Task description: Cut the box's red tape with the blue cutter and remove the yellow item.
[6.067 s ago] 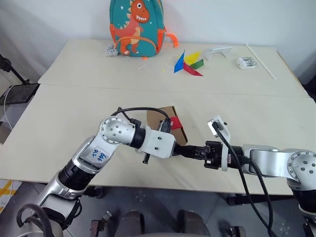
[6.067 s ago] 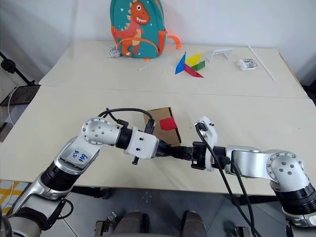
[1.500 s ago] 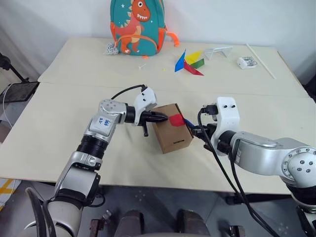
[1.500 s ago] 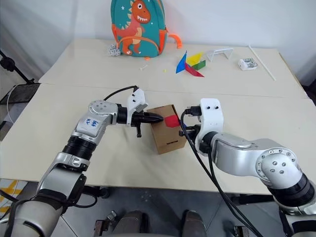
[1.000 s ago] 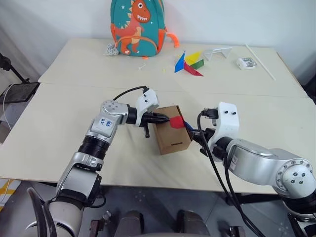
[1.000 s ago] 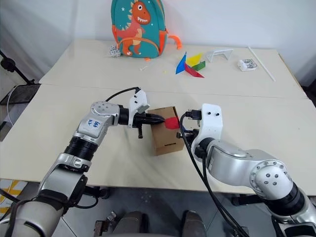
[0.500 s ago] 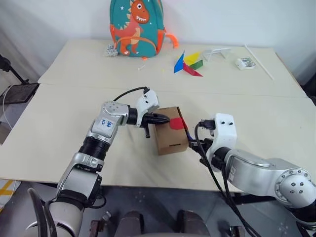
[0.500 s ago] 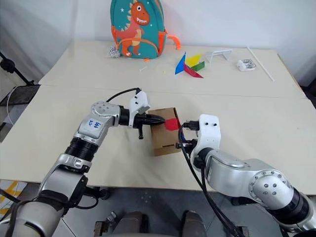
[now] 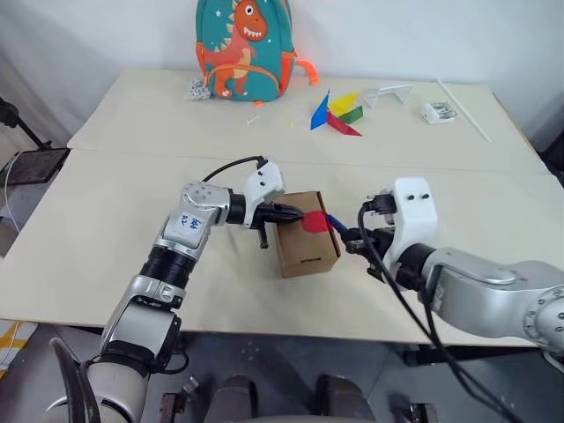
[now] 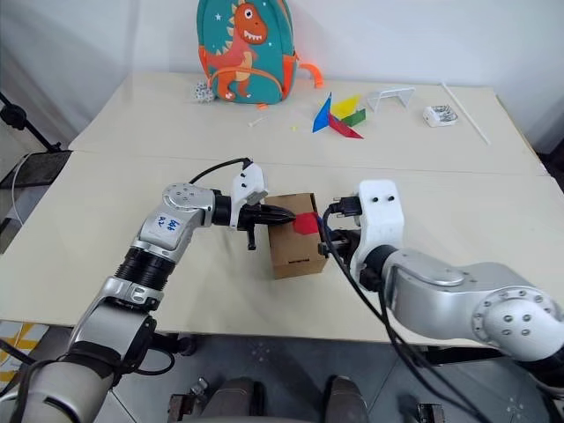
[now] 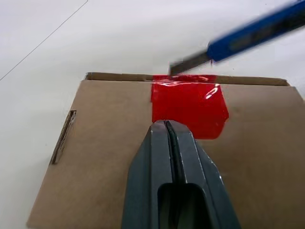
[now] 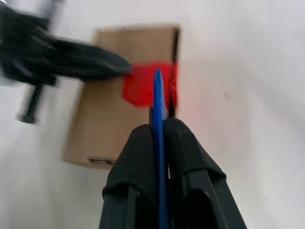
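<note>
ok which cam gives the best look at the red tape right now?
Left wrist view: the red tape shows large on the box, the blue cutter blade at its far edge. The right wrist view shows it partly behind the cutter. Both eye views show it small, between the left gripper and the cutter.

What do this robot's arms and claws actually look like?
Silver jointed tubes with round, bolt-dotted elbows, white wrist blocks and loose black cables. The left arm bears a blue-scribbled label. The left gripper and right gripper each have two tapering black fingers.
</note>
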`<state>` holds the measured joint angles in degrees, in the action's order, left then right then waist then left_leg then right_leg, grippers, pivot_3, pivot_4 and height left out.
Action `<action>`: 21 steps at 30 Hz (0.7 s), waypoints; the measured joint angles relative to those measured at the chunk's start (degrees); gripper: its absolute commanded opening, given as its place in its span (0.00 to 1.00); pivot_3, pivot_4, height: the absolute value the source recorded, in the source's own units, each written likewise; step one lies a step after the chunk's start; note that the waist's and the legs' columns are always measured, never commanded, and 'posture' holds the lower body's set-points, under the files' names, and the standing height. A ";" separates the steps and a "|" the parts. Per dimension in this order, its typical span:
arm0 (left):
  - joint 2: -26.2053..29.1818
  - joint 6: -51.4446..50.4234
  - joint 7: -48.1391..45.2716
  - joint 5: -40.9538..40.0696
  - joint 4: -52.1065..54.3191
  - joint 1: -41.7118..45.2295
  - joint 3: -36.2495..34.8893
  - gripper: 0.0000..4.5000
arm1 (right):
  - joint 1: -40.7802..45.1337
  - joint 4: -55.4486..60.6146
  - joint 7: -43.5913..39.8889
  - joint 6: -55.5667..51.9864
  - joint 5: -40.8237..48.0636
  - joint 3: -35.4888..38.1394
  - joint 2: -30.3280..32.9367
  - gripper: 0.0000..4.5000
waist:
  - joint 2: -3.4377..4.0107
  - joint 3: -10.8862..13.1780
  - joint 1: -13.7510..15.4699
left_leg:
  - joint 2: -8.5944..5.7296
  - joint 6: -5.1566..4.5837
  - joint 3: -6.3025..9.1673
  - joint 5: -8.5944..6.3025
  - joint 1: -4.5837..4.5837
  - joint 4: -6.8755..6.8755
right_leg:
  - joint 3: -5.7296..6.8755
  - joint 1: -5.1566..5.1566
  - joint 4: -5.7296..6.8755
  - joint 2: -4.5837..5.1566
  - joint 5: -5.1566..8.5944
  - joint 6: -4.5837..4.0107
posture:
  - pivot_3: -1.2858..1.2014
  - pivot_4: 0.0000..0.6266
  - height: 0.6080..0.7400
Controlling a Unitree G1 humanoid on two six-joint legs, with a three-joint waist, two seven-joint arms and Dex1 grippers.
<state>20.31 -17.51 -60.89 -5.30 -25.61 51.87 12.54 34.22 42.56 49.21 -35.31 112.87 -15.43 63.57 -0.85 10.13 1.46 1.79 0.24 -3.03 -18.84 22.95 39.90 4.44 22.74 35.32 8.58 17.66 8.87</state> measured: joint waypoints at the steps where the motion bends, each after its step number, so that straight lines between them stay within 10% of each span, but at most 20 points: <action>1: -0.07 0.05 -0.16 0.00 -0.12 0.17 0.11 0.00 | -0.61 -0.61 -3.05 -1.13 -0.04 2.25 1.96 0.02 | 0.00 0.00 0.06 | 0.00 0.00 0.00 0.00 0.01 0.01 | 0.01 -0.01 -0.01 0.00 0.00 0.00 | 0.52 0.24 1.00; 6: 0.59 1.19 -1.87 -0.01 -0.91 0.87 0.33 0.00 | -16.34 -9.22 -18.65 -12.45 -0.23 26.14 15.54 0.02 | -0.01 0.00 0.62 | -0.01 -0.15 -0.09 -0.09 0.10 0.02 | 0.03 -0.11 -0.39 0.01 -0.13 0.06 | 0.52 0.24 1.00; 11: 0.54 2.44 -2.02 -0.09 -2.09 1.02 -0.26 0.00 | -33.32 -11.95 -25.38 -15.88 -8.89 43.54 7.05 0.02 | -0.06 -0.04 0.75 | -0.04 -0.15 -0.10 -0.09 0.06 0.03 | 0.03 -0.15 -0.38 -0.01 -0.17 0.13 | 0.52 0.24 1.00; 17: 0.62 3.03 -1.81 -0.10 -2.43 0.96 -0.58 0.00 | -46.99 -18.63 -43.70 -3.29 -47.22 38.78 -5.31 0.02 | 0.02 -0.03 0.67 | -0.10 -0.15 -0.20 -0.09 0.04 0.04 | -0.11 -0.13 -0.43 -0.01 -0.24 0.25 | 0.52 0.24 1.00; 21: 0.74 2.53 -1.83 -0.10 -2.25 0.97 -0.79 0.00 | -47.03 -23.06 -52.92 2.88 -59.49 34.69 -11.33 0.31 | 0.23 -0.03 0.15 | -0.10 -0.14 -0.20 -0.08 0.02 0.04 | -0.11 -0.13 -0.39 -0.01 -0.24 0.25 | 0.52 0.24 1.00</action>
<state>21.05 -14.97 -62.72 -5.40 -27.86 52.84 11.76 -12.81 19.50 -3.71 -32.43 53.38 19.26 52.25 -0.62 10.10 1.61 1.70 0.10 -3.23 -18.92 22.97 39.94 4.33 22.61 34.93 8.57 17.41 9.12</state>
